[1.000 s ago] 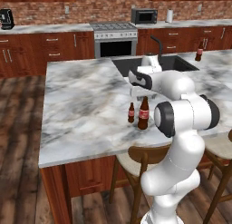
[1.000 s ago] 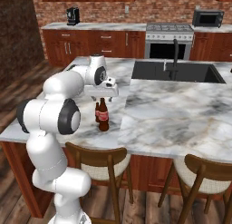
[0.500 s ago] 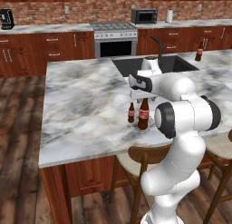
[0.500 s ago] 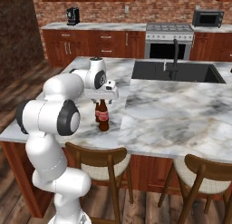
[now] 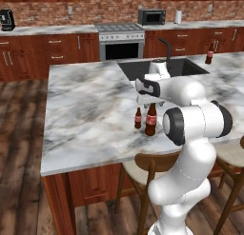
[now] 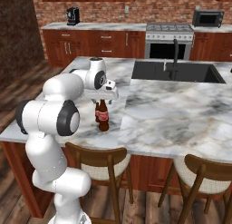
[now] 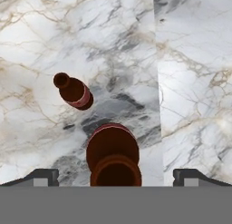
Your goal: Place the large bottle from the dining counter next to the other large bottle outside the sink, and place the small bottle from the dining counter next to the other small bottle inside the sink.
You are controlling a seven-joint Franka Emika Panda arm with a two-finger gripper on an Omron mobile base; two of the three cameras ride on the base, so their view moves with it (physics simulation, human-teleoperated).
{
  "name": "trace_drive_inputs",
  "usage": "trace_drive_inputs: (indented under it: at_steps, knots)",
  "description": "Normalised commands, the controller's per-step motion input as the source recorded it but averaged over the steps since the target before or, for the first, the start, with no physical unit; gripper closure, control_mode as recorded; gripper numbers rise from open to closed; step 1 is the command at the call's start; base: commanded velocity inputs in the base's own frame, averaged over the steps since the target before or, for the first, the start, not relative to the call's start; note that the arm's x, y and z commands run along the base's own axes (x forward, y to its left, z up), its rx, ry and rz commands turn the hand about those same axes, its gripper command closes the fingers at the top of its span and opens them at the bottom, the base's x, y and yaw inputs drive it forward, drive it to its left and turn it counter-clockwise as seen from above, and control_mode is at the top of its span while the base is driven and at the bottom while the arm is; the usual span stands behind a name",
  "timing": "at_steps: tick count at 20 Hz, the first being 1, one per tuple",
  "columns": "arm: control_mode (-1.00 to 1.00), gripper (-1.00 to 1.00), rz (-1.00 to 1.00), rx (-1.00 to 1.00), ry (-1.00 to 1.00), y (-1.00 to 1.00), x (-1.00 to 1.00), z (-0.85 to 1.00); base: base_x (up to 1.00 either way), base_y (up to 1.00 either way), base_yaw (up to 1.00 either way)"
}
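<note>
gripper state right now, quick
Gripper: open, jaws spread wide, holding nothing; it hangs right above the large bottle on the dining counter.

- A stainless steel range with a black oven door (image 5: 121,40) sits in the back run of red-brown wood cabinets (image 5: 57,52).
- A dark microwave (image 5: 151,16) rests on the back counter, with a white paper towel roll (image 5: 178,16) just beside it.
- A black coffee maker (image 6: 72,15) stands at the far end.
- Red brick wall (image 6: 136,10) behind.
- Wooden stools with cream cushions (image 6: 204,180) tuck under the island.
- Dark plank floor (image 5: 19,148) spreads below.
</note>
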Motion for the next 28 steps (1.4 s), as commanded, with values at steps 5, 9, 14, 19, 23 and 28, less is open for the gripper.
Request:
trace_drive_inputs:
  at_steps: [5,9,14,19,23,28]
  knots:
    - [-1.00,-1.00,0.00,0.03,-0.05,0.00,0.01,0.06,0.00,0.00,0.00]
    - [-1.00,-1.00,0.00,0.06,-0.17,0.00,0.00,0.00,0.00,0.00,0.00]
    - [-1.00,-1.00,0.00,0.02,-0.07,0.00,0.00,0.00,0.00,0.00,0.00]
    - [-1.00,-1.00,0.00,0.00,0.01,0.00,0.00,-0.04,0.00,0.00,0.00]
    - [-1.00,-1.00,0.00,0.00,0.00,0.00,0.00,-0.04,0.00,0.00,0.00]
    - [-1.00,-1.00,0.00,0.00,0.00,0.00,0.10,0.00,0.00,0.00,0.00]
